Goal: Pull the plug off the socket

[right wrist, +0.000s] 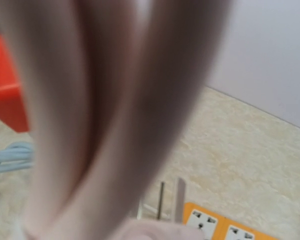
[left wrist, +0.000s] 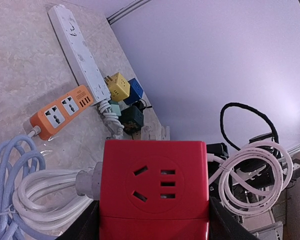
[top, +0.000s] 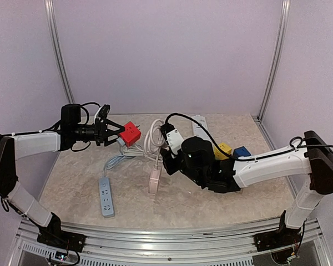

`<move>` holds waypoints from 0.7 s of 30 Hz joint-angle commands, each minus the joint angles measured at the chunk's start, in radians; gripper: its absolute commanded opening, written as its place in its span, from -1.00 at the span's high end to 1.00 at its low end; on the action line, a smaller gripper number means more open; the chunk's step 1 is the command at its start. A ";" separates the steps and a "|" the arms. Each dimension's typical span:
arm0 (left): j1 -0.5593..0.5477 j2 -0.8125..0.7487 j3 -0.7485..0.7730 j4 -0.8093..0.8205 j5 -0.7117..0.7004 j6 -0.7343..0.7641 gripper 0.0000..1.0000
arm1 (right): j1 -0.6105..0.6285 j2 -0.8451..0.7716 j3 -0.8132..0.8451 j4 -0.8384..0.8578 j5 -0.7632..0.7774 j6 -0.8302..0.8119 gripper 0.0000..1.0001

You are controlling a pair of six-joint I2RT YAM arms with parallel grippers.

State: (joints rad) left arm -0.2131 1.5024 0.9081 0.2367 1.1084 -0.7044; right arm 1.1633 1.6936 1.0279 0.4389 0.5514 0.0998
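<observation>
The red socket cube (top: pixel 131 133) is pinched by the left gripper (top: pixel 120 135) at the left centre of the overhead view and is held raised off the table (top: pixel 211 210). In the left wrist view the cube fills the lower centre. Its face of empty slots is turned to the camera, and a dark finger (left wrist: pixel 82 226) is pressed against each of its sides. A grey connector (left wrist: pixel 87 182) with a thick white cord is seen at the cube's left side.

Just right of the cube, at the centre of the overhead view, the right gripper (top: pixel 167 138) is closed on the white plug (top: pixel 174 137). A coiled white cable (top: pixel 155 136) is carried with it, between gripper and cube. The plug is apart from the cube. In the right wrist view its two bare metal prongs (right wrist: pixel 178 199) are seen at the lower centre with the table behind them, and the cube is only a red patch at the left edge. Most of that view is covered by blurred cable loops, so the fingers themselves cannot be made out there.

An orange power strip (left wrist: pixel 62 109) is seen at the left of the left wrist view. A white power strip (top: pixel 198 126), a yellow cube (top: pixel 225 148) and a blue cube (top: pixel 241 151) are seen at the upper right of the overhead view. A blue-grey strip (top: pixel 106 203) is seen at the lower left.
</observation>
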 commanded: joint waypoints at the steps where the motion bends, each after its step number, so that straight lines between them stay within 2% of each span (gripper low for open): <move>1: -0.001 -0.044 0.057 0.010 -0.007 0.064 0.65 | -0.012 -0.124 -0.012 0.017 0.038 0.000 1.00; 4: 0.002 -0.072 0.073 -0.052 -0.037 0.110 0.65 | -0.038 -0.175 -0.015 -0.097 0.058 0.019 1.00; 11: 0.021 -0.122 0.079 -0.052 -0.032 0.121 0.65 | -0.159 -0.213 0.007 -0.394 0.026 0.135 1.00; 21: 0.020 -0.120 0.075 -0.050 -0.034 0.119 0.65 | -0.377 -0.118 0.038 -0.562 -0.188 0.210 1.00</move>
State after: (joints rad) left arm -0.1989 1.4147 0.9302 0.1196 1.0477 -0.6052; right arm 0.8494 1.5200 1.0168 -0.0498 0.4725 0.2584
